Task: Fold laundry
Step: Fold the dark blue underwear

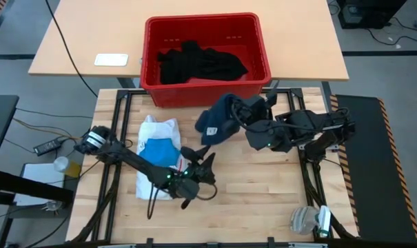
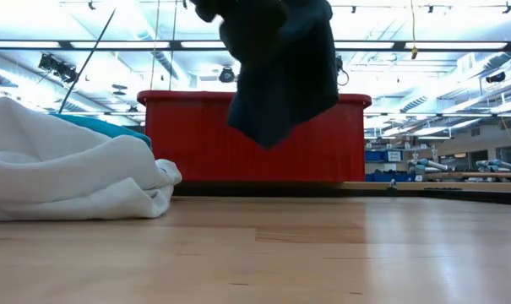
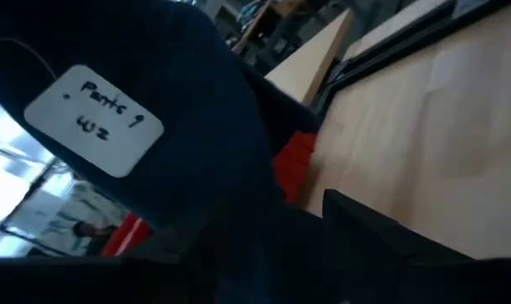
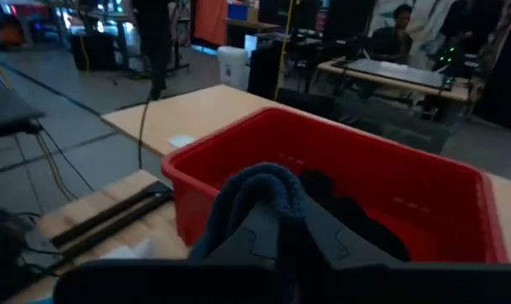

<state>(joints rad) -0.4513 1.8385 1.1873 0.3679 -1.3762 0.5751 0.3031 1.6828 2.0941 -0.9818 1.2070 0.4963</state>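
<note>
Near the centre of the tabletop (image 1: 263,200), toward 1 o'clock, the right pincer (image 1: 244,110) is closed on a dark blue garment (image 1: 218,120) and holds it up in the air, just in front of the red crate (image 1: 205,58). A white label (image 3: 95,118) with handwriting is on this garment. Toward 7 o'clock the left pincer (image 1: 207,160) is partly open and holds nothing; it is just beside the white shirt (image 1: 156,162), which lies flat on the tabletop with a small bright blue piece (image 1: 160,149) on top of it. More black garments (image 1: 201,62) lie inside the crate at 12 o'clock.
</note>
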